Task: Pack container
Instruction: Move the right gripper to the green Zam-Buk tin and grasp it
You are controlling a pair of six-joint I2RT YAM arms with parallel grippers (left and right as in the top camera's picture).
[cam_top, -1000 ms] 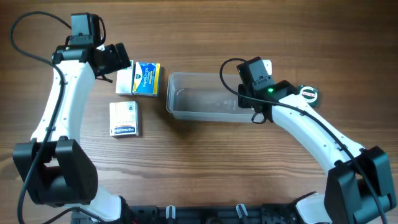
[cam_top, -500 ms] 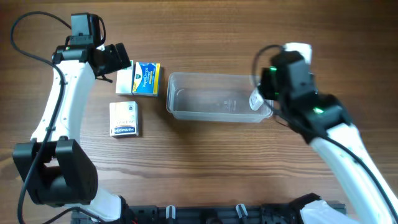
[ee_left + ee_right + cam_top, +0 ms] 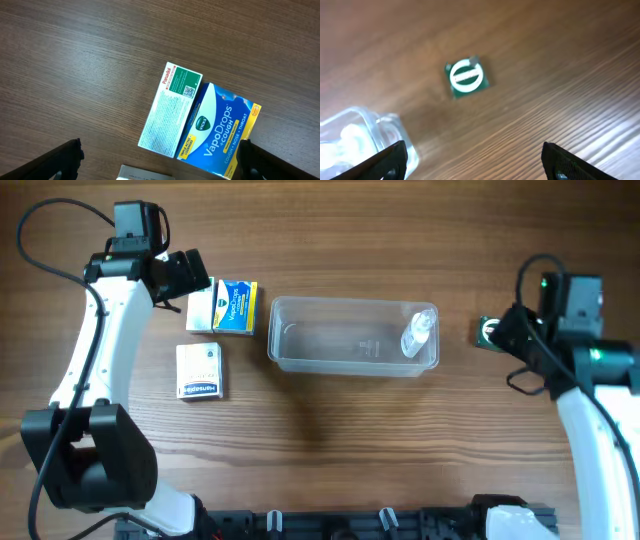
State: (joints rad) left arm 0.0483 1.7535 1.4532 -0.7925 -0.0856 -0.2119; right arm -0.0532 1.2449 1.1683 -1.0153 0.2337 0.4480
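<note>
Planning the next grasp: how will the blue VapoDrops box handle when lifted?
The blue VapoDrops box looks like thin cardboard: probably light, stiff, dentable if squeezed hard. Lying flat, it shouldn't roll. It touches the white Panadol box, so pushing likely shifts both.

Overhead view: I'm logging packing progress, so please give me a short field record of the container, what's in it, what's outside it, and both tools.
container: clear tub, mid-table
inside: one small white bottle, at the right end
outside, left: blue Vicks box touching a white-and-green Panadol box; another white box nearer the robot
outside, right: small green square packet
left tool: open, empty, above the two touching boxes
right tool: open, empty, near the green packet
</note>
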